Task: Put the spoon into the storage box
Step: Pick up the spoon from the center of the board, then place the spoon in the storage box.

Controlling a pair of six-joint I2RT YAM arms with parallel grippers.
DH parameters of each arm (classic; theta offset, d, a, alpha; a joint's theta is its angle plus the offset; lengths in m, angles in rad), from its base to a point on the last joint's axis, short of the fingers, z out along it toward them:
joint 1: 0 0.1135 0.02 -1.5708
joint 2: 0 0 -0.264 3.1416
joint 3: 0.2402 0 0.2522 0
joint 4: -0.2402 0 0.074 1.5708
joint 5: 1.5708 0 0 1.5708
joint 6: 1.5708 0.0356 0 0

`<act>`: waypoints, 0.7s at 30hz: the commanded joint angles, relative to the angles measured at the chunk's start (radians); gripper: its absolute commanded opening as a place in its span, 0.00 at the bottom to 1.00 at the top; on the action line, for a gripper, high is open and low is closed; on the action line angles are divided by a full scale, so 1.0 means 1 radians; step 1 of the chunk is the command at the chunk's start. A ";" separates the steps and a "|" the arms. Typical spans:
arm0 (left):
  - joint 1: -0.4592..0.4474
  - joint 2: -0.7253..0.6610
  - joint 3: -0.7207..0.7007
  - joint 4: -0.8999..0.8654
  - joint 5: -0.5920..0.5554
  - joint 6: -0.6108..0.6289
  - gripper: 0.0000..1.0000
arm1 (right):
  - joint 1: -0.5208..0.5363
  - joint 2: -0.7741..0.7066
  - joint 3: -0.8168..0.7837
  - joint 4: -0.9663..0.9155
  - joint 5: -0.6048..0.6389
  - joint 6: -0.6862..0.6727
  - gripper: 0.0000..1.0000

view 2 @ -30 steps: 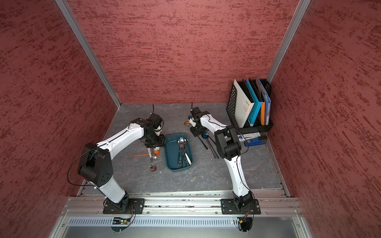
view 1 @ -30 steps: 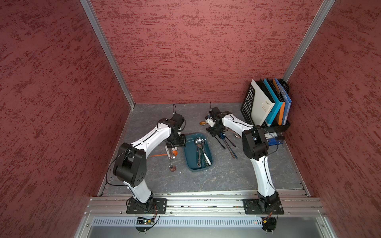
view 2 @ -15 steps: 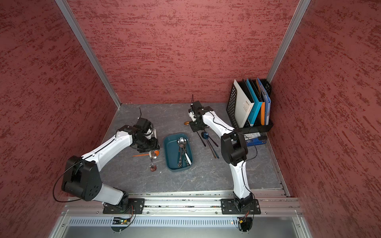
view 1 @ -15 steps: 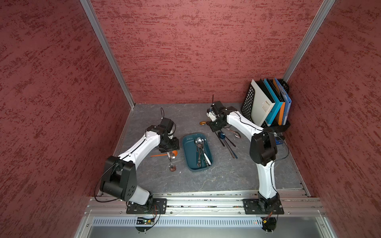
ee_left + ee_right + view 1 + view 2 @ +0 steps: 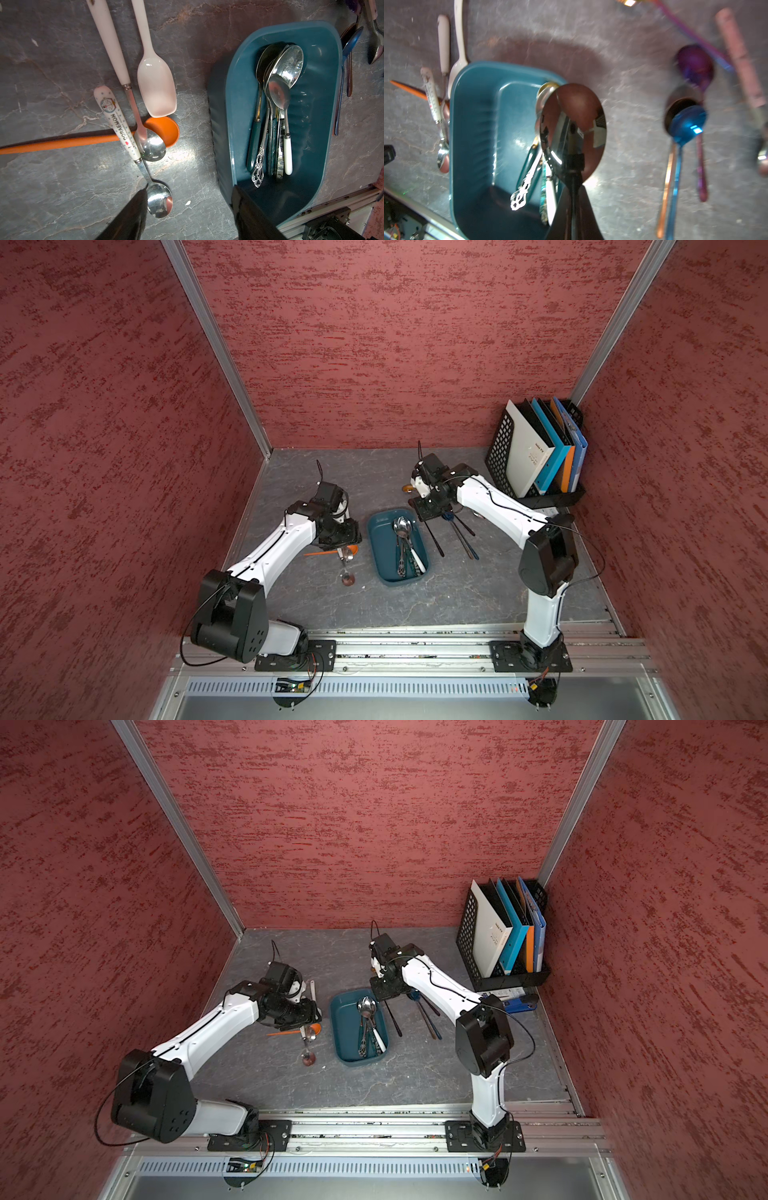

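Note:
The dark teal storage box (image 5: 380, 539) (image 5: 345, 1023) lies mid-table and holds several spoons (image 5: 278, 83). My right gripper (image 5: 574, 199) is shut on the handle of a dark mirror-bowled spoon (image 5: 573, 133). That bowl hangs over the box's rim (image 5: 454, 124) at its far right corner. In both top views the right gripper (image 5: 428, 510) (image 5: 388, 990) sits there. My left gripper (image 5: 189, 199) (image 5: 344, 547) is open and empty above the table. One of its fingers (image 5: 133, 207) is beside the bowl of a Doraemon-handled spoon (image 5: 120, 124), the other over the box's near corner.
Left of the box lie a white-handled metal spoon (image 5: 133, 104), a pink spoon (image 5: 155, 87) and an orange spoon (image 5: 162, 128). Right of it lie blue (image 5: 687, 122), purple (image 5: 693, 64) and other spoons. A black mesh file rack (image 5: 536, 452) stands in the back right corner.
The left arm has drawn back and its gripper has shifted a little left, away from the box. The right arm's elbow has swung outward while its gripper has risen and moved to the box's far right corner, still shut.

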 commanded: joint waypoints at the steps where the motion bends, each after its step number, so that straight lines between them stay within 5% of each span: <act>1: 0.008 -0.017 -0.005 0.025 0.023 0.009 0.68 | 0.023 -0.027 -0.019 0.031 -0.026 0.086 0.02; 21: 0.009 -0.070 -0.053 0.019 0.020 0.003 0.68 | 0.068 0.153 0.028 0.076 -0.060 0.145 0.01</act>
